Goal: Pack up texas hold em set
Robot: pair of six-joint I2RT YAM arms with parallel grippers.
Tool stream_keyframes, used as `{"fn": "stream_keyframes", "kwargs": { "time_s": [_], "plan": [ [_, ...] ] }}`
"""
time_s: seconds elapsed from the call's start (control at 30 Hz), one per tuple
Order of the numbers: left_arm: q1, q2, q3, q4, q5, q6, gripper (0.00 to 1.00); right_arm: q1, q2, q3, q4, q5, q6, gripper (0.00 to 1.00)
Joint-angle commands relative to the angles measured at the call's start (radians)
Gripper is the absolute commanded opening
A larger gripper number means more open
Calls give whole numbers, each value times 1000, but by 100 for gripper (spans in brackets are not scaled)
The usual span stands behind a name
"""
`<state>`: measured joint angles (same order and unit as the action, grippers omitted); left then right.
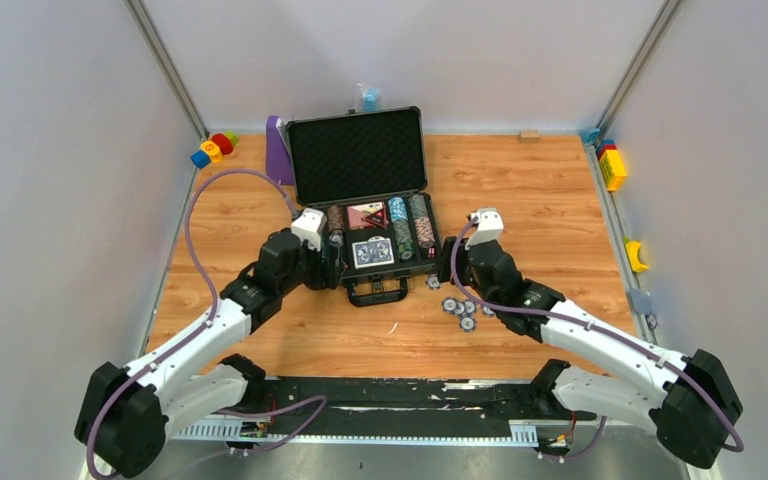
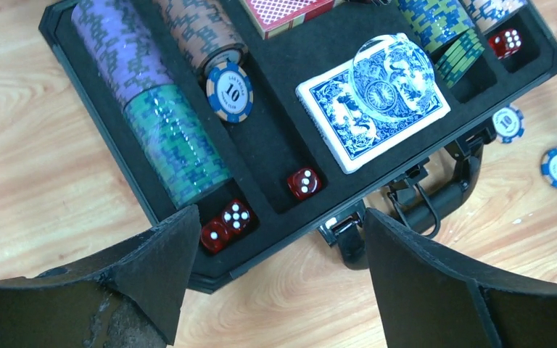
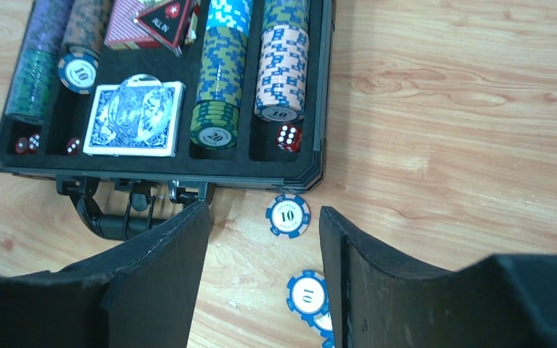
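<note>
The dark grey briefcase (image 1: 415, 265) lies open mid-table, its foam lid (image 1: 358, 155) upright. Rows of striped chips (image 2: 163, 109) fill its slots, with a blue card deck (image 2: 373, 101) under a clear round button (image 2: 393, 72), a red deck (image 2: 283, 11) and red dice (image 2: 304, 183). My left gripper (image 2: 279, 239) hovers open and empty over the case's front left corner. My right gripper (image 3: 265, 217) is open above the table by the front right corner. A loose blue 10 chip (image 3: 288, 215) lies below its fingers, more chips (image 3: 308, 295) beside the right finger.
A purple stand (image 1: 278, 150) leans left of the lid. Coloured toy blocks sit at the back left (image 1: 212, 148) and along the right wall (image 1: 612, 165). Several loose chips (image 1: 460, 308) lie right of the case handle (image 1: 377, 290).
</note>
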<state>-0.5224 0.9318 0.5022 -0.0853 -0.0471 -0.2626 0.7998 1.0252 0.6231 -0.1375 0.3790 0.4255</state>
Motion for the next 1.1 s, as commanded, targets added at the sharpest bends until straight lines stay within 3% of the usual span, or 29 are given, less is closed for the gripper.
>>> {"fn": "stream_keyframes", "kwargs": {
  "time_s": [0.0, 0.17, 0.3, 0.47, 0.5, 0.73, 1.07],
  "plan": [
    [0, 66, 79, 47, 38, 169, 89, 2, -61, -57, 160, 30, -2, 58],
    [0, 124, 105, 67, 34, 307, 74, 1, -83, -110, 199, 17, 26, 58],
    [1, 166, 138, 34, 17, 423, 38, 1, -101, -138, 216, 14, 40, 58],
    [8, 262, 190, -42, 122, 574, 14, 2, -113, -143, 219, 0, 51, 58],
    [22, 277, 203, -51, 126, 582, 3, 2, -115, -144, 221, -4, 52, 58],
    [71, 403, 304, -139, 239, 650, 0, 2, -138, -163, 227, -9, 58, 58],
    [71, 547, 403, -203, 258, 746, 0, 3, -159, -171, 227, -30, 52, 58]
  ]
}}
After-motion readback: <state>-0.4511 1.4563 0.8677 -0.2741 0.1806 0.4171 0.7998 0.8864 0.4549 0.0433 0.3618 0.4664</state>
